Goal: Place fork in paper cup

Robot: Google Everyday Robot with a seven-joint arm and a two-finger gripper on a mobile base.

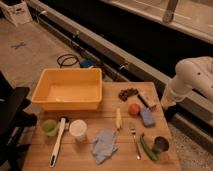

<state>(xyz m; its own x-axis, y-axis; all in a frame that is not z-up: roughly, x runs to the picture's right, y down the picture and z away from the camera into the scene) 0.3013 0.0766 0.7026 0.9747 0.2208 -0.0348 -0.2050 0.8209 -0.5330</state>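
Observation:
The slim silver fork point(134, 140) lies flat on the wooden table point(80, 162), right of centre, with its tines toward the back. The white paper cup point(78, 129) stands upright left of centre, with a crumpled blue-grey cloth point(104, 145) between it and the fork. My white arm point(192, 75) comes in from the right. The gripper point(168, 106) hangs at its lower end beside the table's right rear corner. It is shut, holds nothing, and is well away from the fork.
A large yellow bin point(67, 89) fills the back left. A translucent green cup point(49, 127) and a white-handled utensil point(57, 142) lie left of the paper cup. Around the fork are a yellow fruit point(118, 119), a red fruit point(133, 109), a blue sponge point(147, 117), a green pepper point(147, 148) and a dark can point(160, 145).

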